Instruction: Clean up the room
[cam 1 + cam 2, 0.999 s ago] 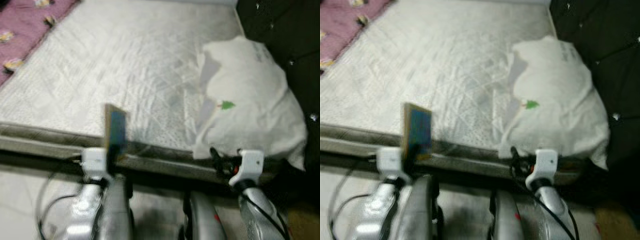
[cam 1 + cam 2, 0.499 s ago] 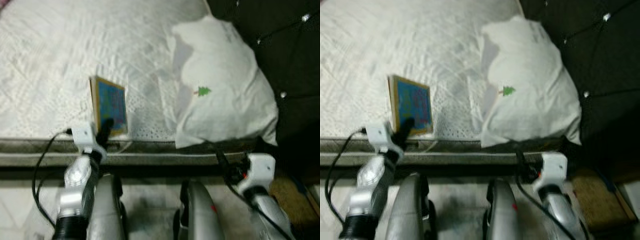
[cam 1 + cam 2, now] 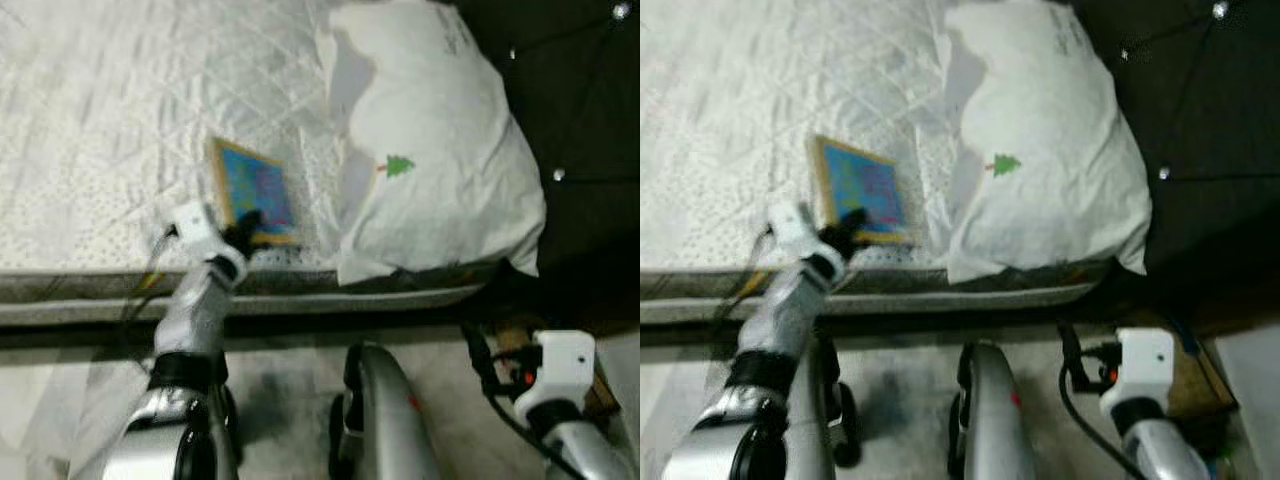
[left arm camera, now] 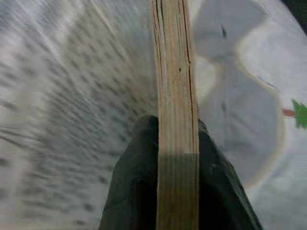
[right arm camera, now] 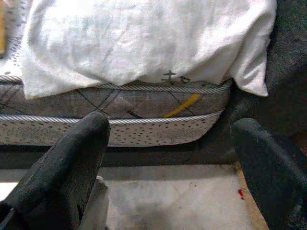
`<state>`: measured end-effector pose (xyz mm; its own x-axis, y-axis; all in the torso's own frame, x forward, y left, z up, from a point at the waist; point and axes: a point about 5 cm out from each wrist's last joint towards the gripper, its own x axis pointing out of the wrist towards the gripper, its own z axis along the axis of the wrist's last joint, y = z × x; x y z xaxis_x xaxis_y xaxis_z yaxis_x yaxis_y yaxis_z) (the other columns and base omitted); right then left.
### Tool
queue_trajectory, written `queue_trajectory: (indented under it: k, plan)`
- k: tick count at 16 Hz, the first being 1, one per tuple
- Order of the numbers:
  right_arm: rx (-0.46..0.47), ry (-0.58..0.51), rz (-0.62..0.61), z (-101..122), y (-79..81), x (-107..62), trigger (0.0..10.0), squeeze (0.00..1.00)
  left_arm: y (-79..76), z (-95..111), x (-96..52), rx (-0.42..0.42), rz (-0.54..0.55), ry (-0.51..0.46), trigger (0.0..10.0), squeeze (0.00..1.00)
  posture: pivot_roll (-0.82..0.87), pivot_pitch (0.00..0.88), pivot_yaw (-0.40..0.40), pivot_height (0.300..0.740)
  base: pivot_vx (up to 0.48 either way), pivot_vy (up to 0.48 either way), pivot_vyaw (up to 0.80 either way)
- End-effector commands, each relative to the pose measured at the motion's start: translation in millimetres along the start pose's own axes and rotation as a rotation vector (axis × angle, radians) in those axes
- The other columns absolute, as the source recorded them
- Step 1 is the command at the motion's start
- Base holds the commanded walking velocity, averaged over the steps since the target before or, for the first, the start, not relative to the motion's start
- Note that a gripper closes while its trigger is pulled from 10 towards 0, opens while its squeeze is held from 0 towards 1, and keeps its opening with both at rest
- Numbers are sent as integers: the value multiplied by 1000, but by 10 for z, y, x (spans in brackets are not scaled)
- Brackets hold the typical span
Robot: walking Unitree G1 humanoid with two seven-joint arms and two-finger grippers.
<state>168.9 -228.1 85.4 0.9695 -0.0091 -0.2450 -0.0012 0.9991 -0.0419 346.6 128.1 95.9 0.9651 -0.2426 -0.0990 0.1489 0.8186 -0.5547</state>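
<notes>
Board point(image 3: 254, 191), wood-edged with a blue face, is pinched in the left hand point(image 3: 243, 226) near the mattress point(image 3: 100, 130) edge, beside the pillow point(image 3: 440, 160). Right hand point(image 5: 168, 158) hangs spread wide by the floor point(image 5: 168, 201).

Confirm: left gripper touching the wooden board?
Touching. Left wrist view shows the left gripper with both fingers pressed flat against the wooden board edge, no gap.

Dim, soft blur, dark right side

White pillow point(image 3: 430, 150) on quilted mattress point(image 3: 110, 120)
</notes>
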Motion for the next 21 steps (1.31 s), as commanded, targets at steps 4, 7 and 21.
queue_trajectory:
  k: [4, 7, 21]
  plan:
    - [13, 16, 99, 84, 26, -123, 10000, 0, -171, -279, 57, -125, -65, 156, 10000, 0, -289, 316, -139, 613, 0, 0, 0]
    - [48, 47, 180, 83, 130, -123, 10000, 0, -90, -398, 31, -119, -41, 261, 10000, 0, -284, 314, -130, 613, 0, 0, 0]
    - [43, 49, 146, 85, 134, -110, 10000, 0, 259, 116, 129, 40, 0, 129, 10000, 0, -299, 318, -109, 613, 0, 0, 0]
